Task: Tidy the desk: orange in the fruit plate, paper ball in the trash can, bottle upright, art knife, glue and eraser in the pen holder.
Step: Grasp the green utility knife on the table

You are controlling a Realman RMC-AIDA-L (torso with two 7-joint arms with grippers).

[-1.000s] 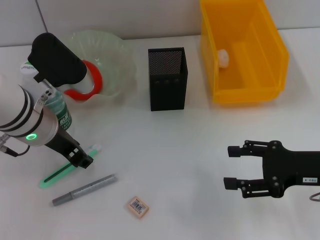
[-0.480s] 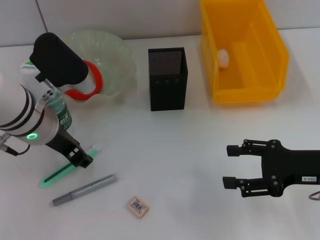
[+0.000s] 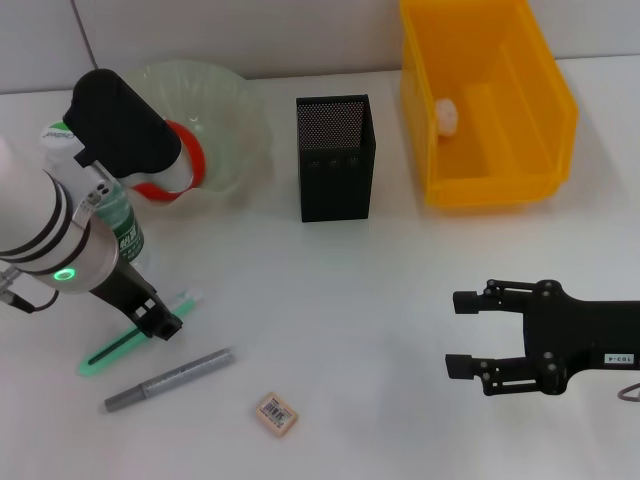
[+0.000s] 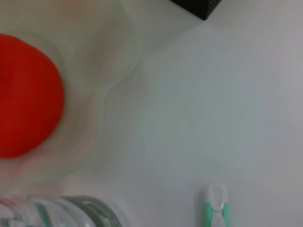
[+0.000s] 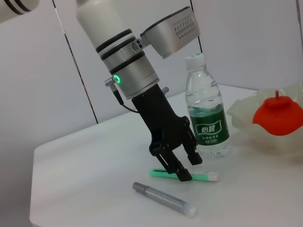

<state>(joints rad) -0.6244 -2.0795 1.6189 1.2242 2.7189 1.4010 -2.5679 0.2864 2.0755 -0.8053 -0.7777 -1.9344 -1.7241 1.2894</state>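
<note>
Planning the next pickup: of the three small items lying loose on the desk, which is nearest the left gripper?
The green art knife: the left gripper hangs right over it; the grey glue stick and eraser lie apart.

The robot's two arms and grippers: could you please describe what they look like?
The left arm is white and silver with black rings, a glowing green ring light, a thin black cable and a black camera housing; the left gripper is black with slim fingers. The right arm and right gripper are matte black with a small white label.
</note>
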